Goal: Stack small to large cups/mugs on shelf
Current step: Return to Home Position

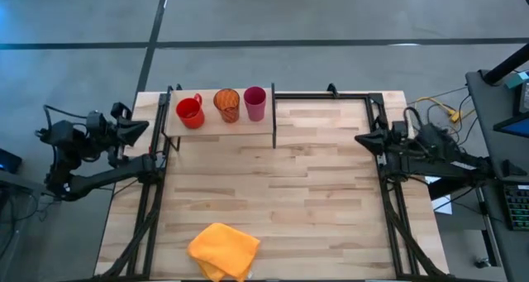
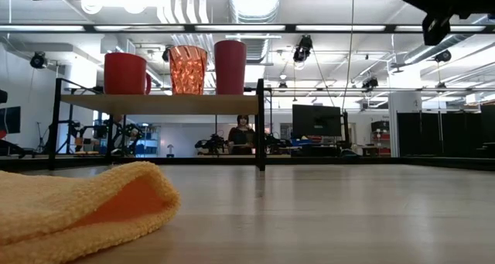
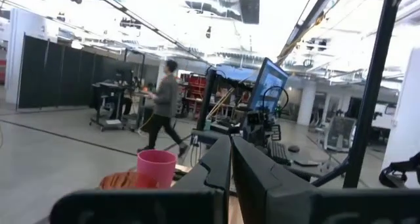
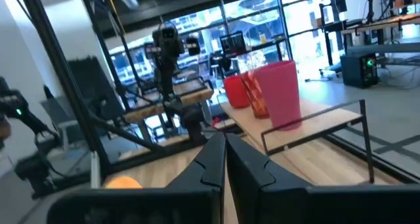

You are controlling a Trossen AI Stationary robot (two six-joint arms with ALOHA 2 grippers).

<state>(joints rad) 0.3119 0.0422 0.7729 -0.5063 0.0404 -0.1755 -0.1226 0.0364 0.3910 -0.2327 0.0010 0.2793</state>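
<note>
Three cups stand upright in a row on the shelf at the table's far-left side: a red mug with handle, an orange dark-striped cup and a pink tumbler. The low view shows the red mug, orange cup and pink tumbler side by side on the panel. My left gripper is shut and hovers at the table's left edge. My right gripper is shut and hovers at the right edge. Neither touches anything.
A yellow-orange cloth lies crumpled near the table's near edge, left of centre. A black metal frame runs along the far edge and both sides. A person walks in the room beyond the table.
</note>
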